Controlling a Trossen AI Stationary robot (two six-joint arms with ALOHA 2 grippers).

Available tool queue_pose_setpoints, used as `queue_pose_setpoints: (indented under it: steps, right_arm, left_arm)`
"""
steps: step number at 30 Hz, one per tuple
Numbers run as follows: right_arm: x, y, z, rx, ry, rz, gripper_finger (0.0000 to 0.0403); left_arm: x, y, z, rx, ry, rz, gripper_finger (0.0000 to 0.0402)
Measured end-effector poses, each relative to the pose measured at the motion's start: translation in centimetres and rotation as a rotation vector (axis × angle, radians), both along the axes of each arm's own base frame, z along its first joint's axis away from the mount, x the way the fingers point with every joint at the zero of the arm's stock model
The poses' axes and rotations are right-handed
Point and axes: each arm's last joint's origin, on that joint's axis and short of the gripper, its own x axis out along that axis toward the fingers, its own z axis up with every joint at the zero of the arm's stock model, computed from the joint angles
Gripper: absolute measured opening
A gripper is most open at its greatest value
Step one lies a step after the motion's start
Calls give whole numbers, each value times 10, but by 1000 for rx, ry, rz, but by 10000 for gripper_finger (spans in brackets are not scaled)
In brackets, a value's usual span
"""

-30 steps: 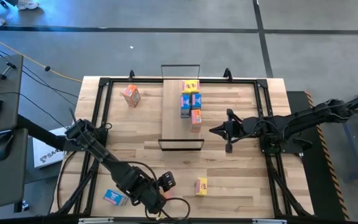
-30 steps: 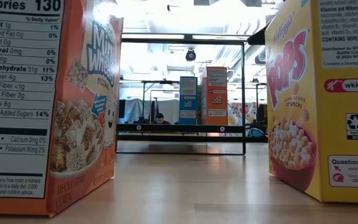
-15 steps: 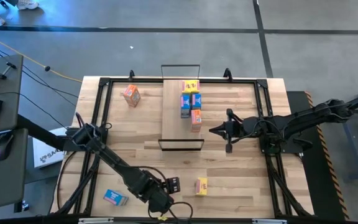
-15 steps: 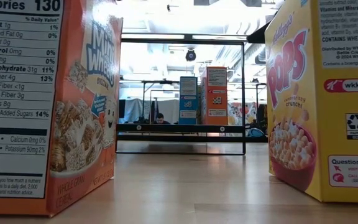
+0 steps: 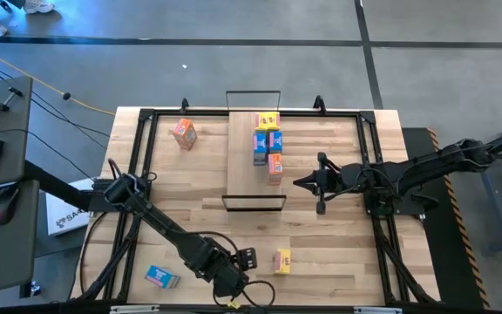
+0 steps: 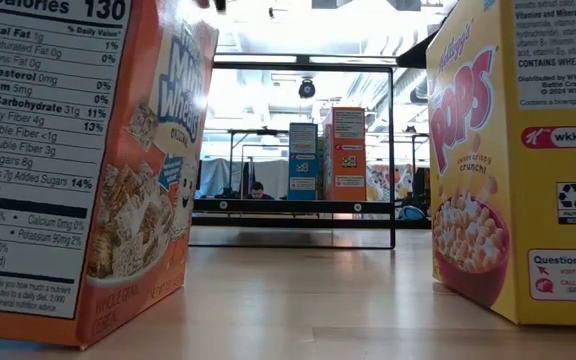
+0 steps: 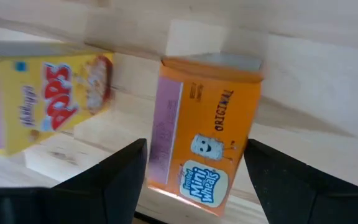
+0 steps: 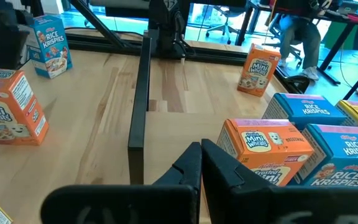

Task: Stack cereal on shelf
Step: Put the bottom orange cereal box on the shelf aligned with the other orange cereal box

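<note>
My left gripper [image 5: 245, 259] is near the table's near edge, over an orange Mini-Wheats cereal box [image 7: 204, 137], with one finger on each side of it. A yellow Pops box [image 5: 282, 261] stands just to its right. A blue box [image 5: 159, 277] lies near the near-left corner. Another orange box [image 5: 184, 133] stands at the far left. The shelf [image 5: 244, 157], a light-wood board with black wire loops at both ends, carries several boxes [image 5: 270, 144] along its right side. My right gripper [image 5: 308, 183] is shut and hovers to the right of the shelf. My left gripper comes from above, pointing down, and has the orange box between its two open fingers [image 7: 135, 171]. One finger is by each broad side [image 7: 157, 124]. The box [image 6: 78, 170] leans between the fingers, tilted off upright, with its bottom on the table.
Black rails [image 5: 144, 157] frame the plank tabletop. The yellow box [image 6: 528, 150] stands close beside the orange box. Bare wood lies between the shelf's near end and the near boxes. The right arm [image 5: 408, 174] reaches in from the right edge.
My left gripper has moved toward the table's right along the near edge until it is over the orange box, which it now hides in the high view. In the low view the orange box has tipped from upright to a slight lean.
</note>
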Motion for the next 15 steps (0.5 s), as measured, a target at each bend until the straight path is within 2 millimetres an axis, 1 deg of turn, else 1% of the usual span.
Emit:
queue_pose_setpoints:
  steps: [4, 8, 15]
  right_arm:
    - [0, 0, 0, 0, -1, 0, 0]
    - [0, 0, 0, 0, -1, 0, 0]
    - [0, 0, 0, 1, 0, 2, 0]
  left_arm:
    - [2, -2, -10, 11, 26, -1, 262]
    - [2, -2, -11, 11, 27, 13, 256]
    - [0, 3, -10, 4, 51, 116, 208]
